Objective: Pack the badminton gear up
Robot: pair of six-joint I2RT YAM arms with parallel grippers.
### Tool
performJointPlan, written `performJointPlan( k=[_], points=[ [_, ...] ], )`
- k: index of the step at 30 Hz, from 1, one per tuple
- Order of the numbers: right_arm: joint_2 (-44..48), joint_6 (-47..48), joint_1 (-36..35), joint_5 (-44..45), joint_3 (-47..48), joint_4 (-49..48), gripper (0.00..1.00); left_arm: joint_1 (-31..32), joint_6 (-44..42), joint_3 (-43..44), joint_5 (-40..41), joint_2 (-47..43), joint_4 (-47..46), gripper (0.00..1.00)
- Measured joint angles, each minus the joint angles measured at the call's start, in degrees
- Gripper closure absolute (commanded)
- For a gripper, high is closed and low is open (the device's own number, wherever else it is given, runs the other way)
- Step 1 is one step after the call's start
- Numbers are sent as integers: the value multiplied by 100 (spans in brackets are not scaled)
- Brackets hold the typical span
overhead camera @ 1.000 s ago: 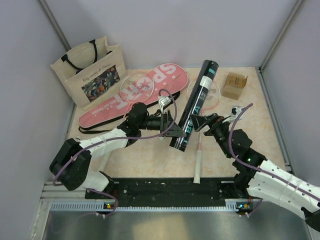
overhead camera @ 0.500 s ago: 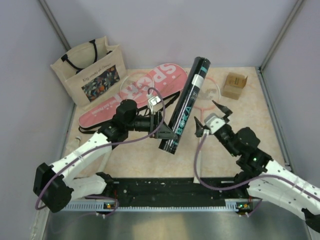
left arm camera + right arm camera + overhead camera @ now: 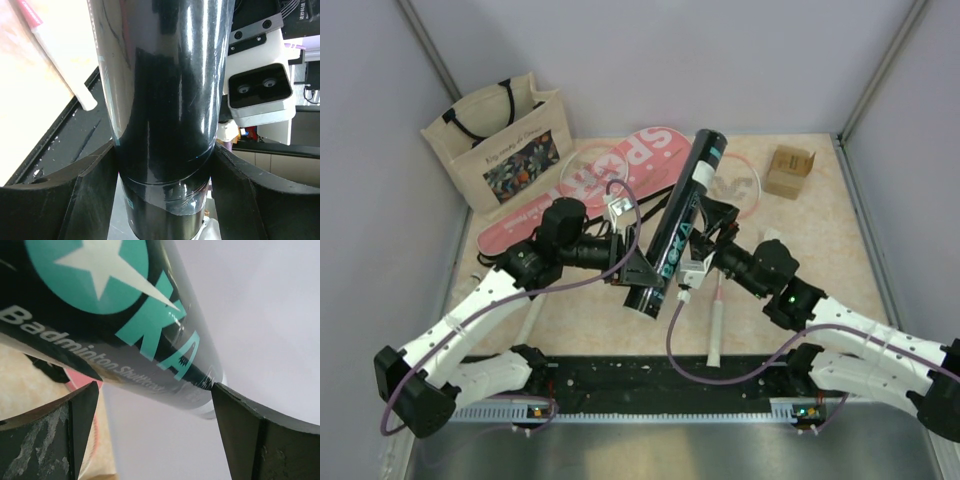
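**birdie_bob:** While both arms were crowded round that shuttlecock tube [image 3: 675, 225], which one actually had it?

**yam_fan:** The left gripper [image 3: 648, 270] did. It was clamped on the tube close to its near end, and from the left wrist you could see both fingers [image 3: 75, 200] pressed against the dark sides. The tube was held at a slant, near end toward the arm bases and far end pointing off to the far right.

**birdie_bob:** And the right one?

**yam_fan:** The right gripper [image 3: 703, 238] was spread wide, just beside the tube's middle on its right side. From the right wrist, the teal lettering ran across between the two fingers. Couldn't tell if either one touched it, tbh.

**birdie_bob:** Rest of the gear?

**yam_fan:** The pink SPORT cover [image 3: 535, 225] lay left of the tube on the table [image 3: 820, 240]. One pink racket [image 3: 716, 335] lay right of the tube, white handle toward the near edge. The second racket [image 3: 585, 165] had its head on the cover. The tote bag [image 3: 505, 140] stood far left and the cardboard box [image 3: 790, 170] sat far right.
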State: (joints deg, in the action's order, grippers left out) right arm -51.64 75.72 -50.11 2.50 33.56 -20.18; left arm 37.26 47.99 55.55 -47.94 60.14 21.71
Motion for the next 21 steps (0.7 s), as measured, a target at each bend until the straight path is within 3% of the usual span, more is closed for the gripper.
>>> performJointPlan(
  k=[9,15,17,19,21],
  points=[
    [7,975,-164,-564,173,-157,8,2,179,367,-192,2,424,70],
    [-236,1294,-501,-686,247,-184,20,2,208,619,-334,122,614,68],
    [-273,1344,-570,-695,247,-144,31,2,166,649,-367,173,719,60],
    [-278,1386,-599,-697,245,-101,43,-9,90,675,-382,205,841,42],
    [-299,1432,-603,-695,245,-83,48,-33,22,815,-334,238,1115,25]
  ],
)
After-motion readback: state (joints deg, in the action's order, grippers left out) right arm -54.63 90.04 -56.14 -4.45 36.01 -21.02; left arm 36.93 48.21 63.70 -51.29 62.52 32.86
